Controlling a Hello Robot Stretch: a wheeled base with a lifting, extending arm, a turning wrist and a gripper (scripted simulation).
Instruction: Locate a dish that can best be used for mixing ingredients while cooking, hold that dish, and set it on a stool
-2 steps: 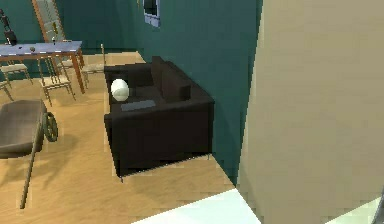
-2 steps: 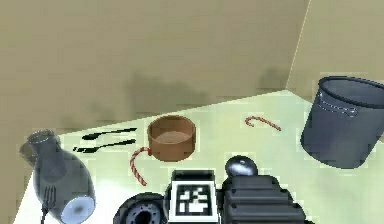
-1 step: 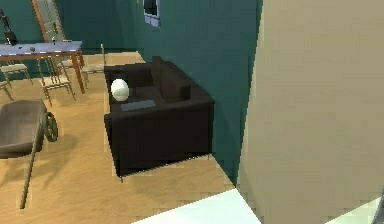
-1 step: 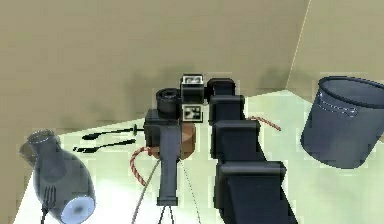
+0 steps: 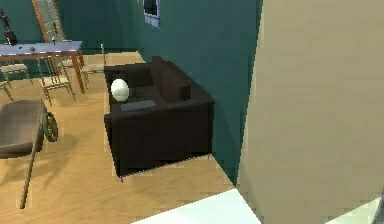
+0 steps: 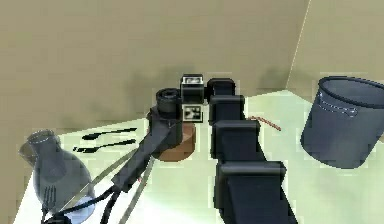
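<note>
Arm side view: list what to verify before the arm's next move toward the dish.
1. The brown round dish stands on the pale tabletop: ok.
2. What the fingers hold: cannot tell, a glass flask stands at them.
3. Free space around the fingers: not ok, the flask and black cutlery lie near.
4. The grey bin stands apart from the arm: ok.
</note>
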